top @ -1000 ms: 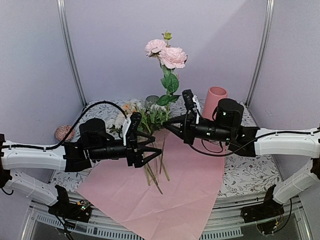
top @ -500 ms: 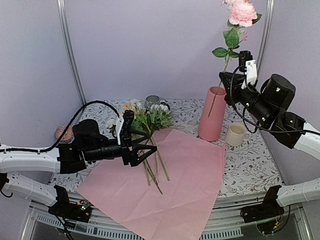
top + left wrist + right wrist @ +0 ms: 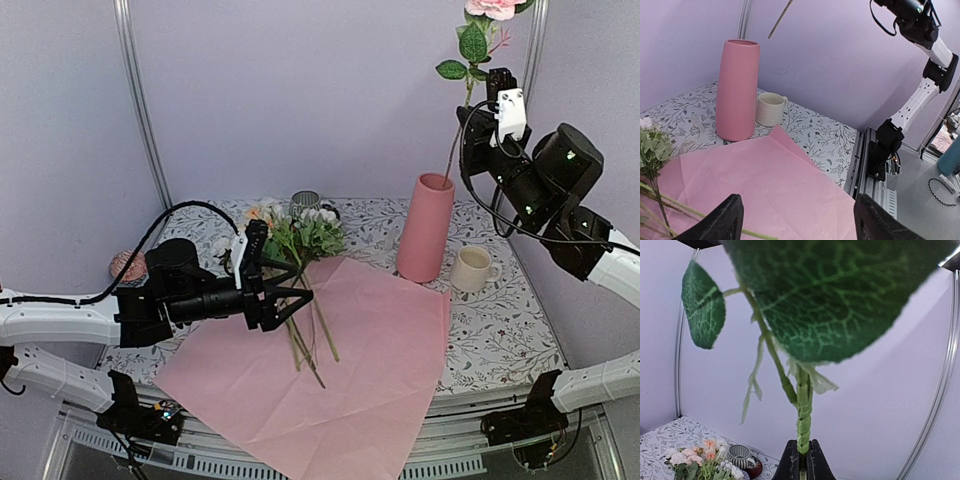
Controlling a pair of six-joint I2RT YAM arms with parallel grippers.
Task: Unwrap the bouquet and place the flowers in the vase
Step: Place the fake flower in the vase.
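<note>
The tall pink vase [image 3: 424, 228] [image 3: 737, 90] stands at the back right. High above it my right gripper [image 3: 470, 130] [image 3: 801, 460] is shut on the stem [image 3: 802, 415] of a pink rose [image 3: 493, 8]. The stem's lower end [image 3: 450, 165] hangs near the vase mouth. The bouquet lies unwrapped: the other flowers [image 3: 300, 235] rest with their stems on the flat pink paper [image 3: 370, 370] [image 3: 765, 180]. My left gripper [image 3: 290, 300] [image 3: 797, 220] hovers open over those stems, holding nothing.
A cream cup [image 3: 470, 268] [image 3: 771, 108] sits right of the vase. A striped mug [image 3: 304, 203] [image 3: 740, 456] stands behind the flower heads. A pink ball [image 3: 128, 265] lies at the far left. Metal frame posts [image 3: 140, 100] rise at both back corners.
My right arm has carried the rose from over the paper up to the right, high above the vase, rising a little more lately. My left gripper has drawn back slightly and stayed open.
</note>
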